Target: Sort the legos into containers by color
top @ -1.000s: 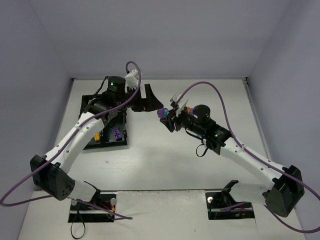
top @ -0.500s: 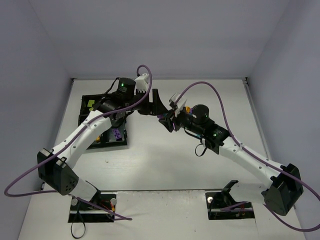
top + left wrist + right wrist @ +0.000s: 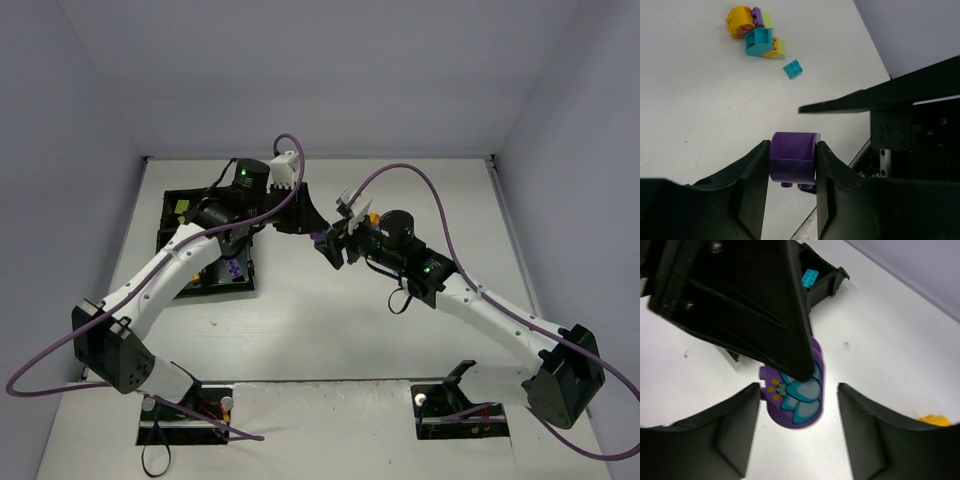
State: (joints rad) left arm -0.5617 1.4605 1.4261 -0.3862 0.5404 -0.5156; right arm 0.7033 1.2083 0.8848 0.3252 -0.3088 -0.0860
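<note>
The white table (image 3: 320,330) fills the middle of the overhead view. The left arm (image 3: 160,275) rises from the lower left and the right arm (image 3: 490,310) from the lower right, and they meet just above the centre of the frame. The black tray (image 3: 165,228) sits in the upper left, partly under the left arm; a yellow-green brick (image 3: 182,208) lies in its far left compartment and a purple brick (image 3: 234,266) in its near right one. The left gripper (image 3: 793,149) is clenched on the purple oval piece (image 3: 792,160) – both fingers press its sides and hold it up off the table. The right gripper (image 3: 798,392) is released: its fingers stand on either side of the same piece, with a clear gap at least on the right, and the flower print on the piece faces its camera. In the upper left of the left wrist view a small loose heap lies on the table – an orange piece (image 3: 739,21), a cyan piece (image 3: 759,41) and a yellow-green one (image 3: 777,48) touching each other. A small cyan brick (image 3: 792,69) lies just beside them.
</note>
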